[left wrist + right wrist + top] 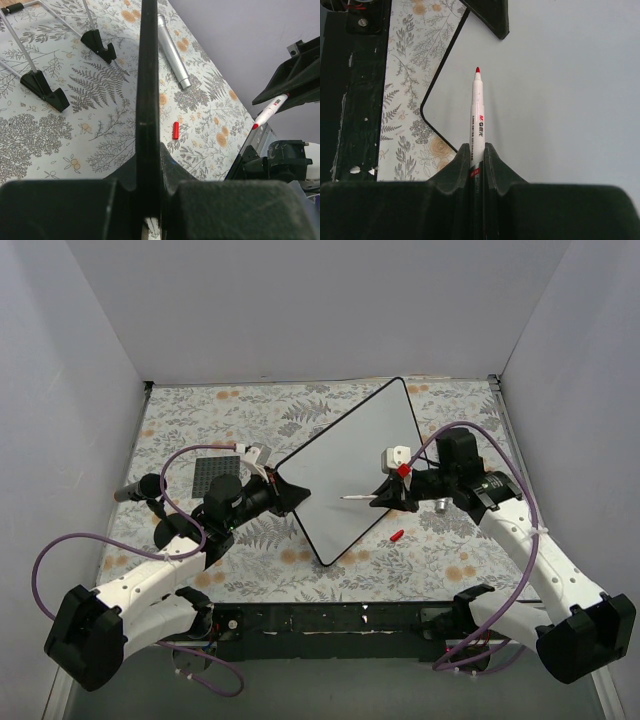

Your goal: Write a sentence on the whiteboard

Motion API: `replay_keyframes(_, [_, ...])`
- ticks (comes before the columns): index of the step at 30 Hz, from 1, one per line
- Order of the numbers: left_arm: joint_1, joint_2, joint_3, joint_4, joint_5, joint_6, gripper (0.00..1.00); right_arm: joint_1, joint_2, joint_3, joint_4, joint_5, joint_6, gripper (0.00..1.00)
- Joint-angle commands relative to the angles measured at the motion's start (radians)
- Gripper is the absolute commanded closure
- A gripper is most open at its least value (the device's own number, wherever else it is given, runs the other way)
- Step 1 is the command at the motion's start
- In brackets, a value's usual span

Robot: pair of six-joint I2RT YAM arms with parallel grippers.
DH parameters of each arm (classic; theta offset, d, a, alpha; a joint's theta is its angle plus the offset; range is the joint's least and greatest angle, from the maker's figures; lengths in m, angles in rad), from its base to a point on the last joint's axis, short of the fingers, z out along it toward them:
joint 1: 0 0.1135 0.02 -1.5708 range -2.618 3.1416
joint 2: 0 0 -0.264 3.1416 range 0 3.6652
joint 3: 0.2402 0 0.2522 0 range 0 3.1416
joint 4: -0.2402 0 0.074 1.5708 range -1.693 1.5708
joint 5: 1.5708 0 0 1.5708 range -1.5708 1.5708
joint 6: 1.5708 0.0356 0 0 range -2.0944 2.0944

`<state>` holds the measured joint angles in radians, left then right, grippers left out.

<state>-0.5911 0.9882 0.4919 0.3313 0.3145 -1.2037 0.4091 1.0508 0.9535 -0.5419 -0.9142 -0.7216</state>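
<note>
The right gripper point(476, 152) pinches a white red-tipped marker point(478, 107) over the large glossy white whiteboard point(350, 455) between the arms, whose thin black rim point(148, 75) the left gripper point(148, 185) clamps, probably the safest hold on this stiff, slippery board.

The whiteboard point(345, 465), plain white with a thin black rim and rounded corners, is held up turned diamond-wise above the middle of the floral table point(180, 420).

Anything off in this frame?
The large white rectangular whiteboard is held up skewed, diamond-wise, with the left gripper clamped on its black rim. A small red marker cap lies loose on the floral tablecloth near the board's front corner. No damage or spill visible.
</note>
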Motion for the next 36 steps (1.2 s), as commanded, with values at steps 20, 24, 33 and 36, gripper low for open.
replay_keyframes(20, [-0.003, 0.035, 0.060, 0.043, 0.098, 0.042, 1.00, 0.166, 0.071, 0.096, 0.220, 0.290, 0.165, 0.99])
replay_keyframes(24, [-0.001, 0.040, 0.085, 0.018, 0.094, 0.107, 1.00, 0.168, 0.083, 0.088, 0.278, 0.288, 0.215, 0.99])
replay_keyframes(33, [0.013, 0.099, 0.151, -0.008, 0.115, 0.207, 1.00, 0.168, 0.092, 0.116, 0.289, 0.267, 0.231, 0.99])
replay_keyframes(36, [0.023, 0.128, 0.174, -0.011, 0.133, 0.217, 1.00, 0.168, 0.087, 0.102, 0.310, 0.285, 0.246, 0.99])
